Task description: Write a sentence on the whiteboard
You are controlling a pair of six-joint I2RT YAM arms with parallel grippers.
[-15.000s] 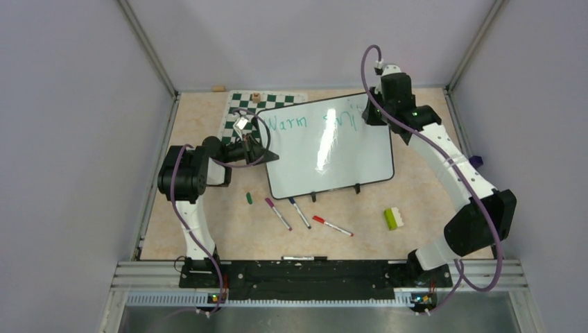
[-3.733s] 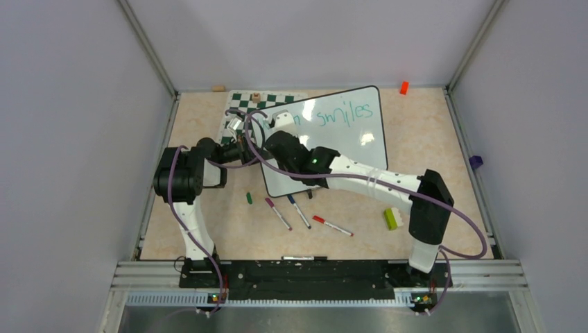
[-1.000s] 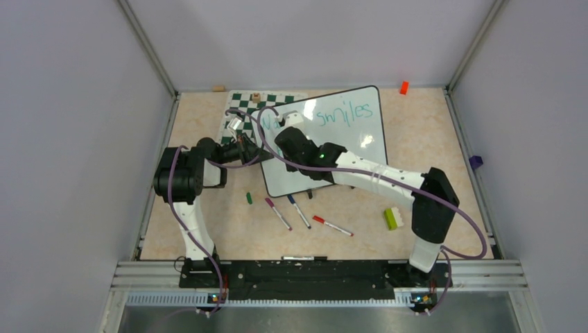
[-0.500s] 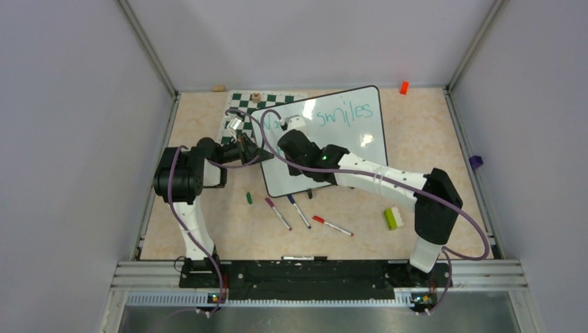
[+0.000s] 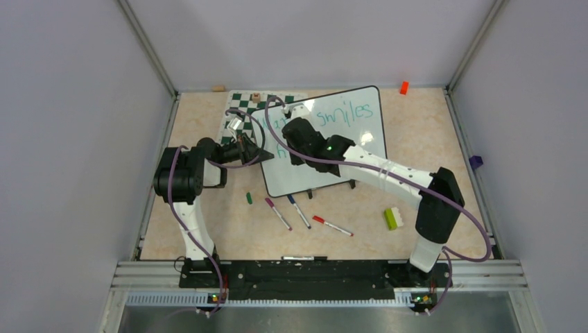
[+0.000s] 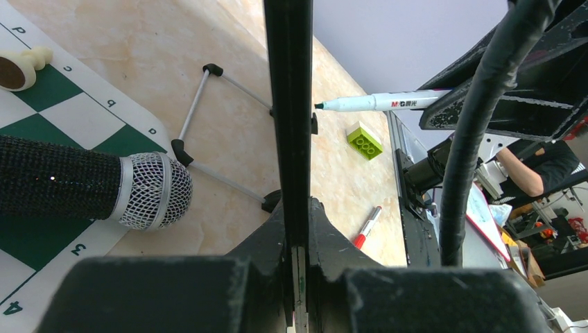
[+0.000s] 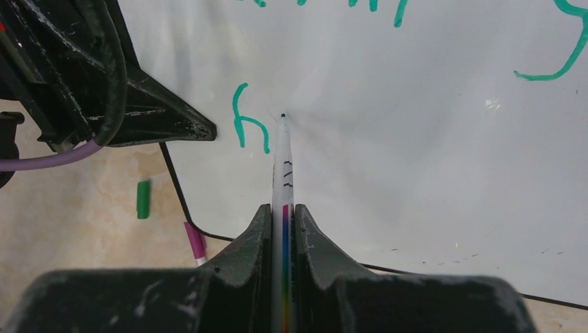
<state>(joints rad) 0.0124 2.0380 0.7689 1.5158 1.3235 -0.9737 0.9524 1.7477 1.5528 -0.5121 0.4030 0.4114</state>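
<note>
The whiteboard [image 5: 347,149] stands tilted on its stand, and my left gripper [image 5: 258,154] is shut on its left rim; in the left wrist view that rim [image 6: 289,104] runs edge-on between the left gripper's [image 6: 297,208] jaws. My right gripper [image 5: 290,139] is shut on a white marker [image 7: 283,173] whose teal tip sits at the board surface [image 7: 430,152]. The sentence reads "smiles" [image 5: 345,113] on the top line, with the word before it mostly hidden by the right arm. A teal "h" [image 7: 249,126] starts the second line, just left of the tip.
A chess mat [image 5: 243,104] with a microphone [image 6: 90,187] lies behind the board's left side. On the table in front lie a green cap [image 5: 249,198], purple [image 5: 277,213], blue [image 5: 299,212] and red [image 5: 332,225] markers, and a green-white brick [image 5: 394,218]. An orange block [image 5: 403,87] sits far right.
My right gripper has shifted leftward over the board's left part, and the teal "h" now shows on the second line. The left gripper has not moved.
</note>
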